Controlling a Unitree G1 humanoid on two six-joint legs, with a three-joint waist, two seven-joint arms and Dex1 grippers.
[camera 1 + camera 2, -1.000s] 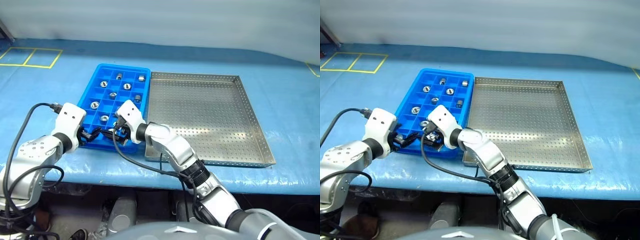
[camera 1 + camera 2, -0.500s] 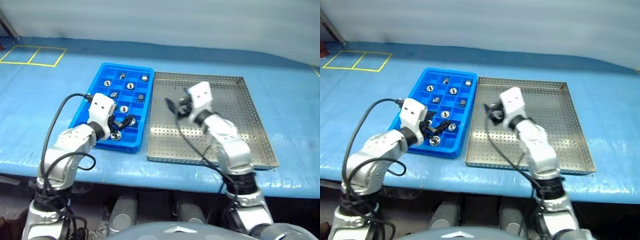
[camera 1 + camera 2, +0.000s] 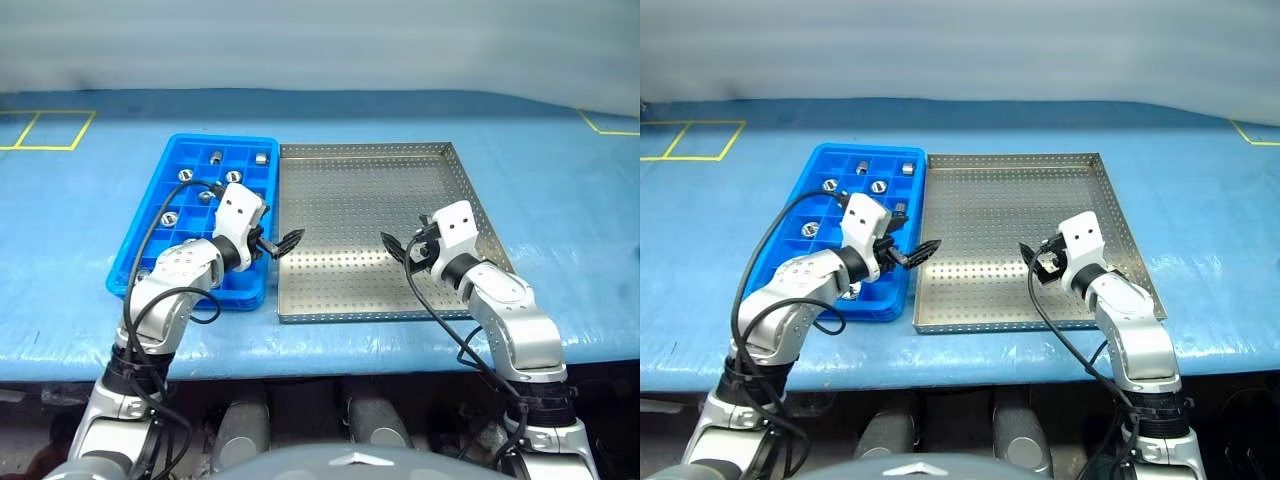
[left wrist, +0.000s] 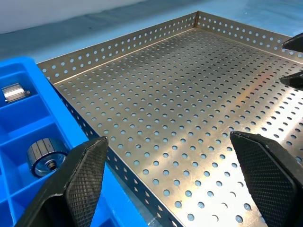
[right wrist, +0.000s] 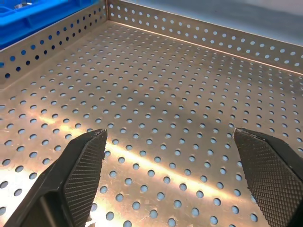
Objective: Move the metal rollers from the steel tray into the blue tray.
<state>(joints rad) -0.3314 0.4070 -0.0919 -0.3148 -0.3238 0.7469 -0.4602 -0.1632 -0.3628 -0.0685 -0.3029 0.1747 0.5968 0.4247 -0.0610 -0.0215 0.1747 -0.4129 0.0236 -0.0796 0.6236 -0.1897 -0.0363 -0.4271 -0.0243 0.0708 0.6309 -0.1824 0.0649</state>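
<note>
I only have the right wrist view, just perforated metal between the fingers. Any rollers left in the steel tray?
Observer: None visible; the steel tray floor is bare in both head views.
Operator: Where are the rollers?
Observer: The metal rollers sit in compartments of the blue tray, beside the steel tray on its left.
Operator: And the left tool?
Observer: The left tool hangs open over the steel tray's left rim, empty.

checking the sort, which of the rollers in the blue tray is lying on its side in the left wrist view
The upper roller in the blue tray lies on its side, showing its curved wall. The roller in the next compartment lies on its side too, its hub end facing the camera.
</note>
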